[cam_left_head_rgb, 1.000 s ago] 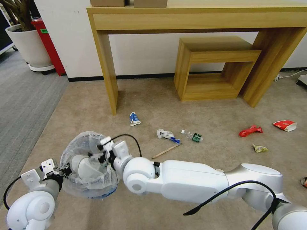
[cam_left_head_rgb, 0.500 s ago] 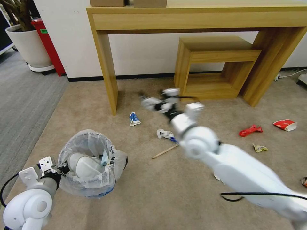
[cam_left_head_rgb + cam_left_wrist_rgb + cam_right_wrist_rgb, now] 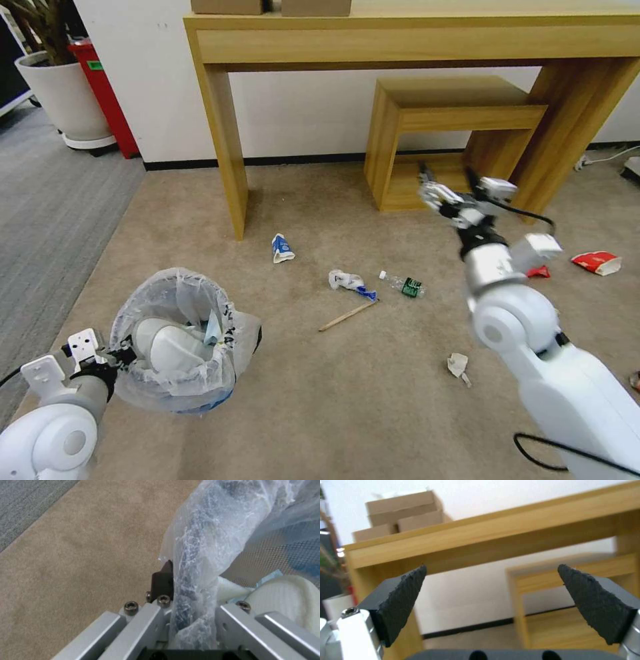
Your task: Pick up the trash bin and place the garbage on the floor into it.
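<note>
While the left claw point(image 3: 123, 352) grips the rim of the bin point(image 3: 179, 340), pinching the bag-covered edge between its pads, the bin hangs at the lower left of the head view, above the beige floor point(image 3: 320, 400). In the left wrist view the crinkled bag point(image 3: 203, 555) runs straight between the claw's metal fingers point(image 3: 146, 622), and white paper point(image 3: 286, 597) lies inside the bin. The right claw point(image 3: 448, 193) is raised and extended forward, out toward the low wooden stool point(image 3: 453, 133), with its jaws spread wide and nothing between them; the right wrist view shows both black pads point(image 3: 403, 600) well apart, facing the wooden worktop point(image 3: 506, 532) with cardboard boxes point(image 3: 403, 510) on it. Garbage lies scattered on the floor: a blue-white wrapper point(image 3: 281, 248) near the worktop leg, a crumpled white piece point(image 3: 345, 280) just beside a green-label bottle point(image 3: 404, 285), a stick point(image 3: 348, 315) near them, a small paper scrap point(image 3: 458, 367) beside the right arm, a red wrapper point(image 3: 537, 272) partly hidden behind the right wrist, and a red-white cup point(image 3: 597, 262) at far right.
</note>
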